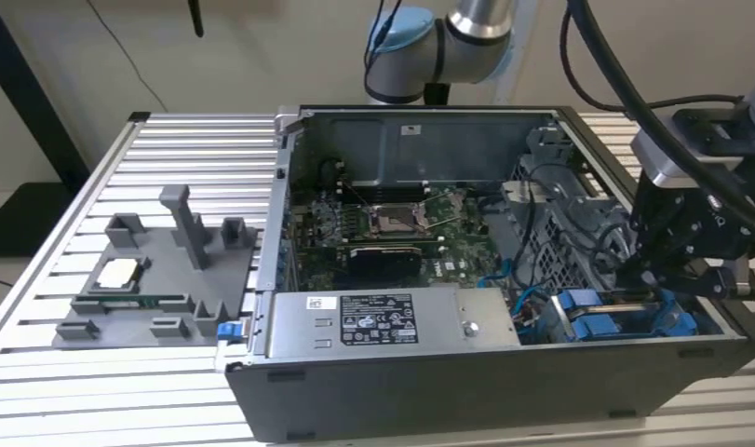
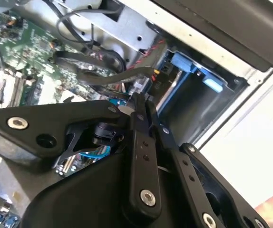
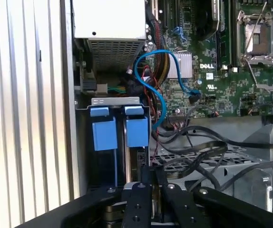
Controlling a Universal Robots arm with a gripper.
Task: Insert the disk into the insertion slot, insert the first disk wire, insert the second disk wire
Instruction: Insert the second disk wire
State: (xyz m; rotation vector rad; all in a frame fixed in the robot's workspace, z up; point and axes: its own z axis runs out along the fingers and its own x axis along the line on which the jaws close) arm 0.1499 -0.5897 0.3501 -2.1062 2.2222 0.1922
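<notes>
The ribbed metal table [image 1: 54,372] carries the open computer case [image 1: 477,400], which takes up the middle and the exterior view's right. On the exterior view's left lies a grey parts tray [image 1: 154,289]. Inside the case, the green board [image 1: 390,223] lies at the centre and the grey power box [image 1: 390,321] sits along the near wall.

The slot [image 3: 115,100] is a grey metal bay in the case's near corner, at the lower part of the exterior view's right. The disk [image 3: 136,132] stands down inside it, told by its blue frame, with a second blue frame [image 3: 103,134] just beside it.

The gripper [image 2: 137,105] hangs over that corner, just above the bay, its two fingers pressed close together. I cannot tell whether a plug or a thin wire is caught between them. Loose black cables [image 3: 198,145] sag right beside it, and a blue cable [image 3: 158,90] loops from the board toward the bay.

The likely trouble is the tangle. A cable could hook on the gripper and get dragged, pulling a plug from the board. A plug pushed in crooked could also jam or bend its contacts. The corner is tight, so a slight sideways drift could knock the bay's wall or the blue frames.
</notes>
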